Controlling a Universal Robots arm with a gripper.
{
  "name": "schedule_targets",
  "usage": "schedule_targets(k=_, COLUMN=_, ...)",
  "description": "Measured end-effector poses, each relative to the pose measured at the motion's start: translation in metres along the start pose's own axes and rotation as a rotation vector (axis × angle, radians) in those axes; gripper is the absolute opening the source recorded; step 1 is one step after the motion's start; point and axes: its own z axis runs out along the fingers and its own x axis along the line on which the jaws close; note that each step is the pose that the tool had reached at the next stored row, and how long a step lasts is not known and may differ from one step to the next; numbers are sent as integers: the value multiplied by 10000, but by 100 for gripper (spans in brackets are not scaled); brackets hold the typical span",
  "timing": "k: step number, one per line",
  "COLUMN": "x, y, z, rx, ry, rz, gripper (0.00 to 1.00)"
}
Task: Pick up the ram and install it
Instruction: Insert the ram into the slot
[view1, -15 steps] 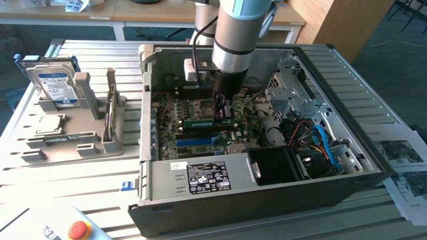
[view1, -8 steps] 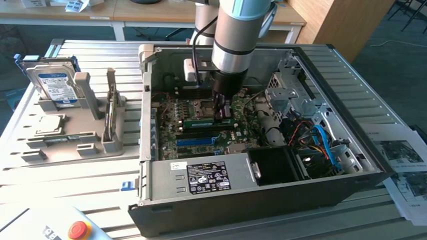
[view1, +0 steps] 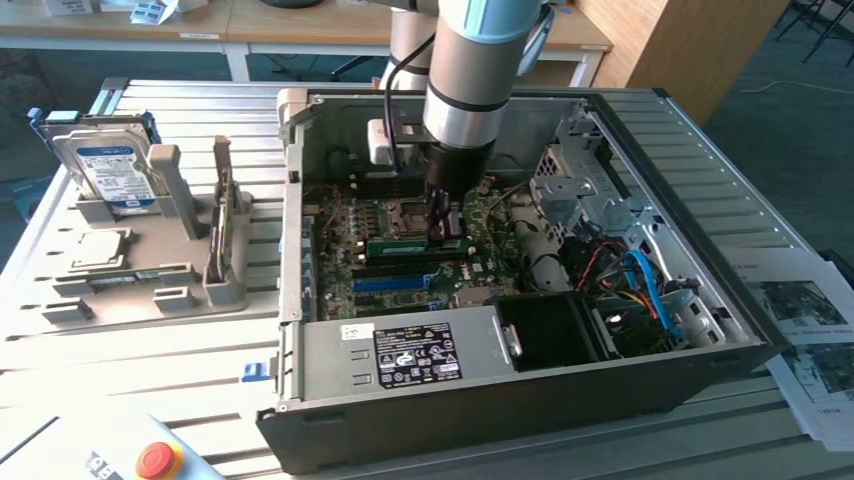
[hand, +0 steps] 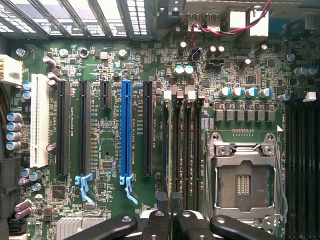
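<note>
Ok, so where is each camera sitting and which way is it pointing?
Exterior view: off the arm, raised at the power supply end of the open computer case, looking down into it; the arm's lower links and the gripper on the ram show.
Wrist view: on the wrist, facing straight down at the motherboard; the gripper's black fingertips show.
Shared: the motherboard, its blue slot and the empty processor socket.

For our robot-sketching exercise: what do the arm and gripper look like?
The arm is a silver-grey tube with a pale blue joint cap, a black cable alongside and a white box at the wrist. The gripper is black, with silver bolts.
</note>
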Motion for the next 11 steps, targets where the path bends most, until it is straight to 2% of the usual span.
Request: schedule_targets(k=11, x=-1, y=0, z=-40, rx=2, ry=-2, rz=0, gripper=12)
